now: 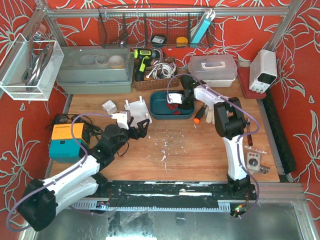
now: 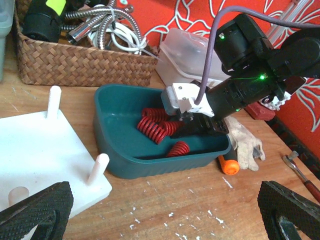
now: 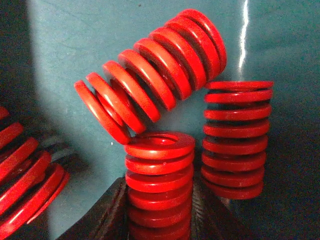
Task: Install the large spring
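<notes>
Nearest me, the left hand [image 1: 142, 126] hovers over the wooden counter [image 1: 200, 155]. From its wrist, black ribbed fingers [image 2: 35, 210] gape, empty. The right hand [image 3: 160, 215] clasps an upright red steel coil spring [image 3: 160, 165] in the teal plastic tub [image 3: 65, 45]: probably stiff, slick, best pinched mid-coil.

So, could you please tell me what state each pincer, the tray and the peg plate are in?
Right pincer: shut on a red spring inside the tray.
Left pincer: open, holding nothing.
Teal tray: holds more loose springs.
White peg plate: pegs bare, no spring fitted.
Clear container: lid on.
</notes>
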`<state>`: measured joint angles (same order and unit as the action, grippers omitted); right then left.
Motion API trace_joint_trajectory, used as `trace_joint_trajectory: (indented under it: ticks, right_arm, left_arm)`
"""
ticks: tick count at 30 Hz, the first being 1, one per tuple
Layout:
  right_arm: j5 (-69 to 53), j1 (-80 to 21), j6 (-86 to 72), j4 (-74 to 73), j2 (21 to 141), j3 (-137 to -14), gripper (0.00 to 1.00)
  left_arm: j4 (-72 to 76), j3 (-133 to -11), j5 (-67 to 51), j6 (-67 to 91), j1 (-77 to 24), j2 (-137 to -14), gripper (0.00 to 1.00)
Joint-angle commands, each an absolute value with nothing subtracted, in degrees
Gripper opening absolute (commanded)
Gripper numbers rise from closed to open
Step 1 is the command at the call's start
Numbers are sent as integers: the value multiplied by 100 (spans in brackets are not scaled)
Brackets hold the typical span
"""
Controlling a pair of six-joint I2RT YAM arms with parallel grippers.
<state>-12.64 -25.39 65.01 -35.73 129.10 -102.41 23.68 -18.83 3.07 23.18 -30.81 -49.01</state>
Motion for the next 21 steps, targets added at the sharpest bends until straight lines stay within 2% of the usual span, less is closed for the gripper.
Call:
trace_joint_trajectory:
  ticks: [1,8,15,21]
  right_arm:
    - [-1324,-2552,6454,-3733,12574,-10271,14]
    - [-1371,-2640,5977,-3334,11707,-9689,0]
    - [-1230,-2965,4709,-2132,10482,-8569,0]
    - [-743,-3495,2703,-1148,9369,-7416,0]
  left_arm:
    - [2449,-1852,459,2319,-3120,-4780,100]
    - [2327,-1812,782,2391,-3120,-4638,100]
    - [2183,-1835,1106,2428,-3115,-4623,100]
    - [2262,-1837,866,2325,-3120,-4589,97]
